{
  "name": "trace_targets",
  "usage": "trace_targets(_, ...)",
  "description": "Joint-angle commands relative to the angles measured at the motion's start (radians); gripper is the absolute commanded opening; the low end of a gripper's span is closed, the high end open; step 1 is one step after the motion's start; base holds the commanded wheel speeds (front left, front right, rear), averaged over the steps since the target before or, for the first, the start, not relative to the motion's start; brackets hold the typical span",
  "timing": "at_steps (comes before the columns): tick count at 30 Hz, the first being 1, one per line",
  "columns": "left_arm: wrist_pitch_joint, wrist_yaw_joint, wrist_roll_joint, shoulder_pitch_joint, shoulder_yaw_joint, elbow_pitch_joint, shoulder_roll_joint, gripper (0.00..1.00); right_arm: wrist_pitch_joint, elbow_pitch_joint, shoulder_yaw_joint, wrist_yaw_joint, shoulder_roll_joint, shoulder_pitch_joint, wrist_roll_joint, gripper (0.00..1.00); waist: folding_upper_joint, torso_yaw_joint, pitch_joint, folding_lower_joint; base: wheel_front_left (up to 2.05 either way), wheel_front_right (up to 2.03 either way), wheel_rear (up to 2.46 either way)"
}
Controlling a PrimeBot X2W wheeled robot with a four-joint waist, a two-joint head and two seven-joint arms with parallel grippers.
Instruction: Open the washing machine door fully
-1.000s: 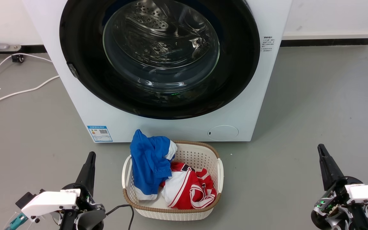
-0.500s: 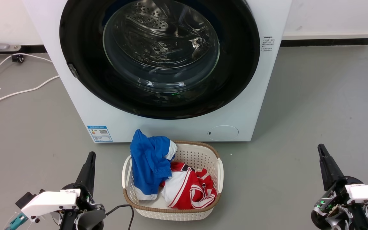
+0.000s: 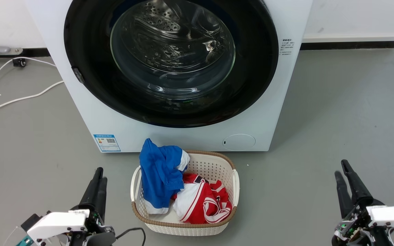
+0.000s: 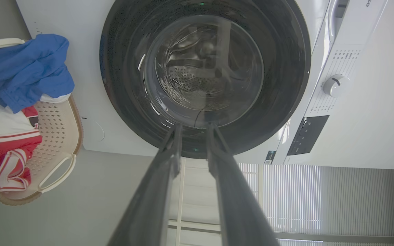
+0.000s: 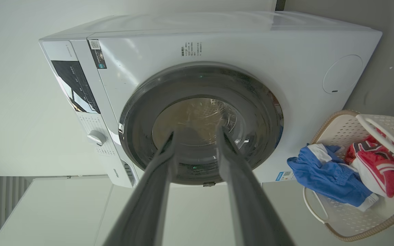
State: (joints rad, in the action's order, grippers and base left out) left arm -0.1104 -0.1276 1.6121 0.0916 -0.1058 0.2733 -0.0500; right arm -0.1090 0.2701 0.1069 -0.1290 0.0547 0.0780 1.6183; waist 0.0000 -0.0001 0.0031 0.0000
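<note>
Reach step not yet begun; washing machine door [image 3: 171, 61] sitting shut. Slightly open and empty, left pincer [image 3: 101, 175] and right pincer [image 3: 340, 168] hanging well apart from it. Next probably needing door-edge grip.

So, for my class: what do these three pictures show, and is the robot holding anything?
It is a wheeled robot with two arms. One picture comes from a camera on its head, looking down: the left gripper and right gripper are the dark finger pairs at the bottom corners. The other two come from cameras on each wrist, looking along those fingers. Ahead stands a white washing machine, its round black door shut. On the grey floor sits a basket with a blue garment and a red-and-white garment. Both grippers are open and hold nothing.
</note>
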Motion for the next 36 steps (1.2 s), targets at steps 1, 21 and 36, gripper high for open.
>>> trace_targets(1, 0.006, 0.000, -0.003, 0.011, 0.006, -0.015, -0.001, 1.00, 0.006, -0.016, -0.005, 0.000, 0.001, 0.013, -0.004, 1.00, 0.0000, 0.000, 0.000, 0.0000, 0.00, 0.00, 0.00)
trace_targets(21, 0.102, -0.001, -0.233, 0.015, 0.080, -0.100, -0.001, 1.00, 0.102, -0.079, -0.063, -0.001, 0.000, 0.014, -0.170, 1.00, 0.0000, 0.000, 0.002, 0.0000, 0.00, 0.00, 0.00)
trace_targets(36, 0.160, 0.016, -0.674, 0.016, 0.119, -0.129, -0.008, 1.00, 0.160, -0.116, -0.074, -0.001, 0.002, 0.010, -0.636, 1.00, 0.0000, 0.000, 0.000, 0.0000, 0.00, 0.00, 0.00)
